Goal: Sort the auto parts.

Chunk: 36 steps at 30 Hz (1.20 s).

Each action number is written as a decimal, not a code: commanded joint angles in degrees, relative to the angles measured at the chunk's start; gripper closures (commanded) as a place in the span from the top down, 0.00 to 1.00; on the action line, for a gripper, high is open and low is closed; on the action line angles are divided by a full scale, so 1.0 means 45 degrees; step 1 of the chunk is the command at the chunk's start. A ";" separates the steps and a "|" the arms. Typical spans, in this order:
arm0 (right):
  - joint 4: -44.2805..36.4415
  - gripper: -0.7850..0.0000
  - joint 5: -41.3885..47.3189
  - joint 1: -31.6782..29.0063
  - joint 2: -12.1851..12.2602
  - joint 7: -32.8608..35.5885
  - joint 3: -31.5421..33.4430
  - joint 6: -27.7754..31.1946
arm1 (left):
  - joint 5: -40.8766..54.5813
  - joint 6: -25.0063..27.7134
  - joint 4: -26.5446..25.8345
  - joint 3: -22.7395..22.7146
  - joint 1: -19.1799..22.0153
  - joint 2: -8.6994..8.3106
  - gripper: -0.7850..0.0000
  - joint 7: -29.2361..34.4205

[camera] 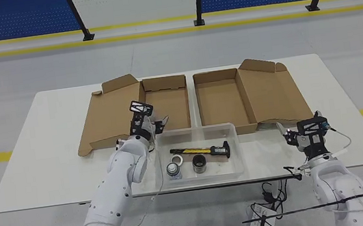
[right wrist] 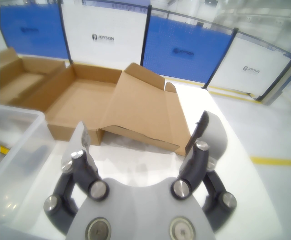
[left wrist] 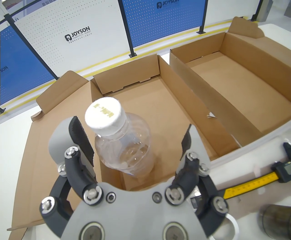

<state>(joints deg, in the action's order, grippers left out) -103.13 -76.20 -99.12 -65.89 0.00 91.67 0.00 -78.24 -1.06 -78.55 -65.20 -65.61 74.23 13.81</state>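
left gripper (left wrist: 131,127): jaws spread wide at the near corner of the left box (left wrist: 159,100), with the bottle (left wrist: 127,147) between them. One pad (left wrist: 80,138) sits just beside the bottle's shoulder (I cannot tell whether it touches). The other finger is well apart from it.
bottle: clear plastic with a white cap (left wrist: 105,116). It sits inside the left box against the near wall, standing upright.
right box (left wrist: 238,91): open cardboard, just beside the left box, their walls side by side.
bin (camera: 228,129): clear plastic, on the table (camera: 48,144) in front of the two boxes. It holds the caliper (camera: 204,150) and three round parts (camera: 200,163).
right gripper (right wrist: 142,127): fingers apart with nothing between them. It hangs over bare table between the bin and the right box's folded-out flap.
step in hand: probably picking the bottle up from the left box, since the jaws are open around it.
doing it well: bring the left gripper straight in along its own axis, keeping the jaws at full spread. That way the near pad does not drag the cap or shoulder and tip the bottle.
risk: a sideways approach could tip the standing bottle flat, or knock it over the low wall toward the bin.
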 commanded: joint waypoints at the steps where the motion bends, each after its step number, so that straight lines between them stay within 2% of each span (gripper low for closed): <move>1: 0.0000 1.00 0.0000 0.0000 0.0000 0.0000 0.0000 0.0000 | 0.0035 0.0047 -0.0245 -0.0068 -0.0062 -0.0004 1.00 0.0024; 12: 0.0000 1.00 0.0000 0.0000 0.0000 0.0000 0.0000 0.0000 | 0.0111 0.0693 -0.2385 -0.0573 -0.0726 -0.0102 1.00 0.0276; 24: 0.0000 1.00 0.0000 0.0000 0.0000 0.0000 0.0000 0.0000 | -0.0065 0.2408 -0.5241 -0.1213 -0.1986 -0.0352 1.00 0.1171; 30: 0.0000 1.00 0.0000 0.0000 0.0000 0.0000 0.0000 0.0000 | -0.0905 0.3667 -0.6278 -0.1090 -0.2789 -0.0503 1.00 0.1371; 36: 0.0000 1.00 0.0000 0.0000 0.0000 0.0000 0.0000 0.0000 | -0.0592 0.4488 -0.6719 -0.0685 -0.3742 -0.0569 1.00 0.2006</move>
<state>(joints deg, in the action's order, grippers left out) -103.13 -76.20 -99.12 -65.89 0.00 91.67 0.00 -80.93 19.00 -108.68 -68.66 -81.92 71.69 22.33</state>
